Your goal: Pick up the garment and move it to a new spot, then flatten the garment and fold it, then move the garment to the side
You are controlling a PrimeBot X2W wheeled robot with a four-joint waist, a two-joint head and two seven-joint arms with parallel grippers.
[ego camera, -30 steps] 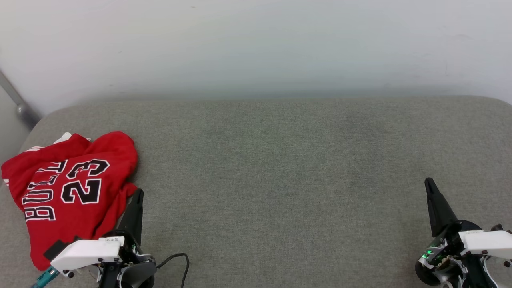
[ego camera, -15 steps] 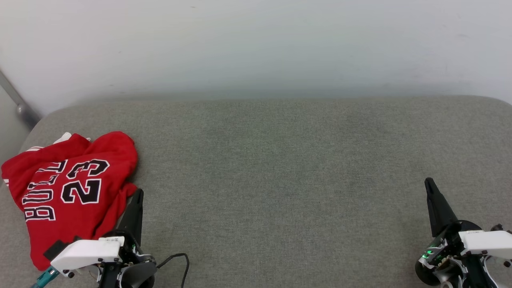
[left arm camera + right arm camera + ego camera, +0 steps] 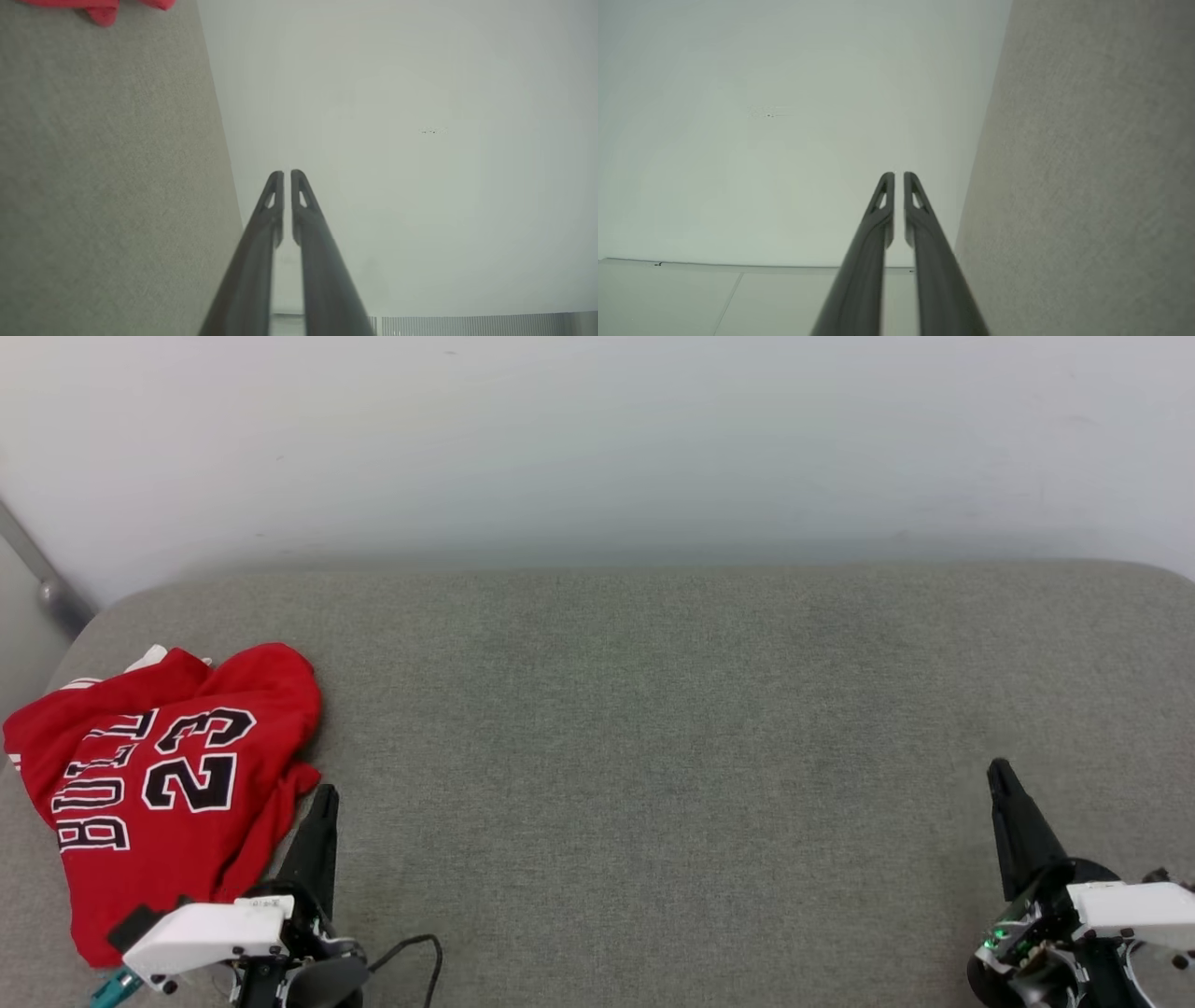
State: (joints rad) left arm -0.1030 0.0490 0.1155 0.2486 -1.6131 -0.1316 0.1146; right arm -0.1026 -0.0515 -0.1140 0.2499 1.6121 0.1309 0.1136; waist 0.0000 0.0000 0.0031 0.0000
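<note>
Grippers sit nearest, at the bottom corners of the head view: the left gripper (image 3: 322,803) low on the left, the right gripper (image 3: 1001,779) low on the right, both pointing away over a grey cushion (image 3: 653,756). In each wrist view the two dark fingers are drawn together with only a thin slit between them, clenched on nothing. A black cable (image 3: 411,947) loops beside the left wrist. The shirt (image 3: 159,784) lies crumpled on the left end of the cushion, just beside the left gripper's fingers; whether they touch it I cannot tell. Its red front faces up with black "23" lettering, and a bit of white trim shows at its far edge. Behind the cushion stands a pale wall (image 3: 597,448), with a grey pole (image 3: 37,569) at its far left.
</note>
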